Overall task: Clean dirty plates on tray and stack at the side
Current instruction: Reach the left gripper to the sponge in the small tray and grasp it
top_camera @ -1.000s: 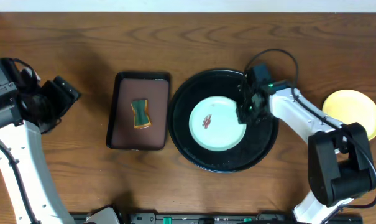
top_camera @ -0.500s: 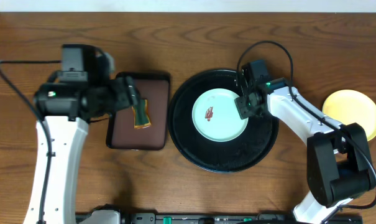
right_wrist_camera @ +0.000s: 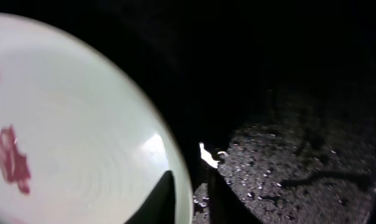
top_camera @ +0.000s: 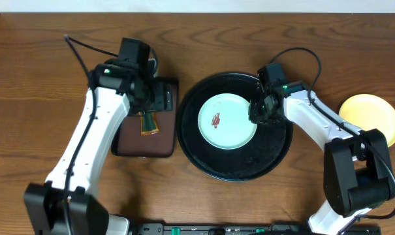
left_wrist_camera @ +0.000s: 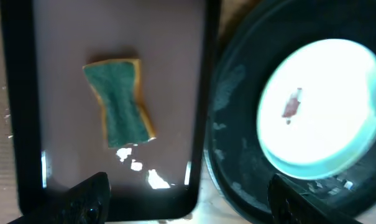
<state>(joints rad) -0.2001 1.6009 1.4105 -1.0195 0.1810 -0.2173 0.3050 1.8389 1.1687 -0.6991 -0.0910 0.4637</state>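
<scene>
Overhead and both wrist views, with the plate held for cleaning. The main change over the last second is on the left. The left arm has swung in from the 9 o'clock edge of the counter (top_camera: 66, 39). The left gripper (top_camera: 159, 98) now hangs over the 1 o'clock corner of the brown tray (top_camera: 128, 147). Its wrist view shows the fingers (left_wrist_camera: 91, 196) spread wide and released, holding nothing. The sponge (left_wrist_camera: 119, 111) lies untouched on the brown tray, toward 9 o'clock of that view.

The right gripper (top_camera: 262, 109) has stayed at the 3 o'clock edge of the mint plate (top_camera: 227, 121). In its wrist view one finger lies over the plate's face and the other just outside, so it reads as closing on the rim. The plate sits inside the black tray (top_camera: 184, 130). It has slid a little toward 12 o'clock and then toward 9 o'clock along with the gripper. The hold is not yet firm.

The red smear (top_camera: 217, 120) is unchanged at the plate's centre, so wiping has not begun. A yellow plate (top_camera: 370, 119) rests on the counter, well apart at 3 o'clock of the black tray.

By this judgement, the step in hand is fetching the sponge. The left gripper must drop toward 7 o'clock and close on it. The right keeps the plate steady for the wipe.
</scene>
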